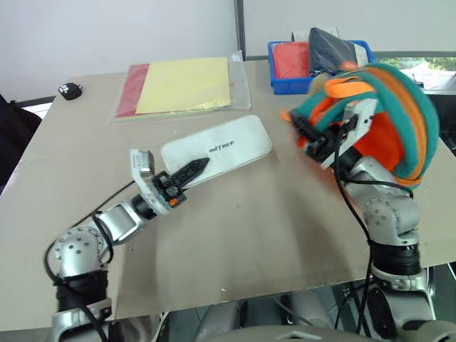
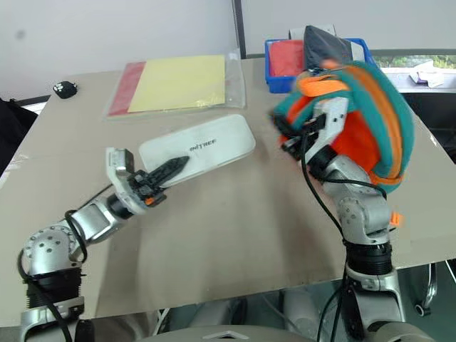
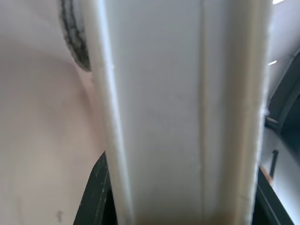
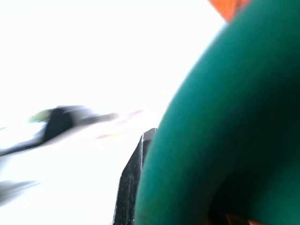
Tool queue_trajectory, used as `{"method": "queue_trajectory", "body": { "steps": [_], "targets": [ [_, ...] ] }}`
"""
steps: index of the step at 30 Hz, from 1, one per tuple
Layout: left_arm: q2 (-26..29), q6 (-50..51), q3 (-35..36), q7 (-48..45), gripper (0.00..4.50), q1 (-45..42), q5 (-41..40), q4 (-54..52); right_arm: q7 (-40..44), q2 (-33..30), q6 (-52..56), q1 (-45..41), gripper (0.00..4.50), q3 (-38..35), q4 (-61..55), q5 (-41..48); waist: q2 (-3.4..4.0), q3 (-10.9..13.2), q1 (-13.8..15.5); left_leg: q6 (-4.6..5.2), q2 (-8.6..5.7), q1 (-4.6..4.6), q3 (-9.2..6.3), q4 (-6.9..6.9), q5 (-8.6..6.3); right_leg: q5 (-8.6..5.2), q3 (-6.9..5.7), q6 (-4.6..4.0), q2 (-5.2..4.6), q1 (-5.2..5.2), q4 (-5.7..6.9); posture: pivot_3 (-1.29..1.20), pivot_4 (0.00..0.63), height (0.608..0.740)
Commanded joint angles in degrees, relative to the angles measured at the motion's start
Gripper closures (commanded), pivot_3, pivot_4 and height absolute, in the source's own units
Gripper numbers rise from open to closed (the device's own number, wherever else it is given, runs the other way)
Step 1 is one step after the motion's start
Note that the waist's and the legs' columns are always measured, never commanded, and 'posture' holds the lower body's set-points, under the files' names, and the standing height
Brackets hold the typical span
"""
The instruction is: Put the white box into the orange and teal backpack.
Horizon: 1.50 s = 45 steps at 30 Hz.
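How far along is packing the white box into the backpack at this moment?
Both pickups look done: the left gripper is shut on the white box, raised off the table, and the right gripper is shut on the backpack, lifted. The two sit apart. Left: bring box to the opening and slide it in.

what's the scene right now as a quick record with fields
left gripper: shut on the white box, held by one end
white box: lid up, not yet in the backpack
right gripper: shut on the backpack, lifted
behind: blue bin, yellow and red folders
surface: table
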Motion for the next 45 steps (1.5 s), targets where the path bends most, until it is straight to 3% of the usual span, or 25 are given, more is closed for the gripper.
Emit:
{"method": "queue_trajectory", "body": {
  "steps": [1,3,6,9,15,19,21,30,39,45],
  "targets": [
    [3.71,-0.51,7.28,-7.21,3.32,-0.93,-4.01,0.08,6.36,-6.68,10.34,1.85,4.44,-1.94,-10.32,19.90,-0.03,0.00,0.17,0.00,-0.01,-0.03,-0.02,-0.01,0.00,0.00,-0.02,0.00,-0.02,0.00,-0.09,0.00,0.150,0.740],
    [5.20,0.80,8.43,-9.75,3.32,0.67,-4.24,-0.64,6.92,-10.59,11.35,4.68,4.44,-5.15,-9.91,22.09,-0.11,0.02,0.60,0.03,-0.05,-0.05,-0.07,0.01,-0.02,0.00,-0.08,0.01,-0.09,0.02,-0.24,0.00,0.150,0.740],
    [6.18,0.98,8.83,-12.74,3.32,3.12,-2.36,-2.30,9.55,-17.14,9.73,10.19,4.44,-10.31,-6.28,18.53,-0.21,0.06,1.60,0.17,-0.24,-0.07,-0.01,0.07,-0.10,0.01,-0.16,0.02,-0.30,0.07,-0.30,0.00,0.150,0.740],
    [6.27,-3.01,6.69,-14.77,3.32,1.95,4.54,-4.80,11.62,-20.90,7.48,13.12,4.44,-11.06,-3.53,13.11,-0.38,0.18,2.90,0.17,-0.25,-0.07,-0.01,0.21,-0.09,0.04,-0.19,0.08,-0.30,0.11,-0.23,0.00,0.150,0.740],
    [7.46,-14.25,2.60,-18.83,3.32,-6.51,20.14,-5.26,10.41,-18.60,5.69,13.35,4.44,-10.15,-3.25,11.87,-0.46,0.22,3.40,0.12,-0.19,-0.11,-0.04,0.19,-0.06,0.06,-0.24,0.06,-0.28,0.11,-0.18,0.00,0.150,0.740],
    [7.52,-15.01,1.58,-24.53,3.32,-5.10,21.16,-9.80,8.77,-16.56,5.10,12.79,4.44,-9.66,-3.58,10.95,-0.48,0.23,2.40,0.14,-0.21,-0.14,0.02,0.10,-0.07,0.07,-0.23,0.06,-0.33,0.01,-0.29,0.00,0.150,0.740],
    [6.64,-21.24,2.28,-28.97,3.32,-1.85,25.40,-14.67,7.44,-15.22,4.76,12.07,4.44,-9.10,-2.98,10.06,-0.50,0.26,1.99,0.14,-0.21,-0.14,0.02,0.08,-0.07,0.07,-0.26,0.06,-0.33,-0.04,-0.30,0.00,0.150,0.740],
    [4.79,-23.66,6.30,-32.55,3.32,5.07,23.36,-16.83,6.67,-13.14,5.16,10.85,4.44,-7.89,-2.44,8.26,-0.52,0.28,2.43,0.12,-0.16,-0.14,-0.03,0.10,-0.07,0.13,-0.33,-0.03,-0.29,-0.11,-0.19,0.00,0.150,0.740],
    [3.03,-22.93,11.69,-27.16,3.32,6.01,15.24,-19.06,7.19,-11.94,5.17,10.39,4.44,-7.18,-0.92,7.47,-0.53,0.29,2.54,0.13,-0.16,-0.14,-0.03,0.10,-0.07,0.13,-0.34,-0.03,-0.29,-0.10,-0.21,0.00,0.150,0.740],
    [4.38,-22.61,9.02,-29.81,3.32,11.06,17.92,-23.05,8.45,-11.64,4.91,9.27,4.44,-6.99,0.67,7.00,-0.52,0.28,2.47,0.13,-0.16,-0.14,-0.02,0.11,-0.07,0.13,-0.32,-0.03,-0.29,-0.10,-0.20,0.00,0.150,0.740]
  ]
}}
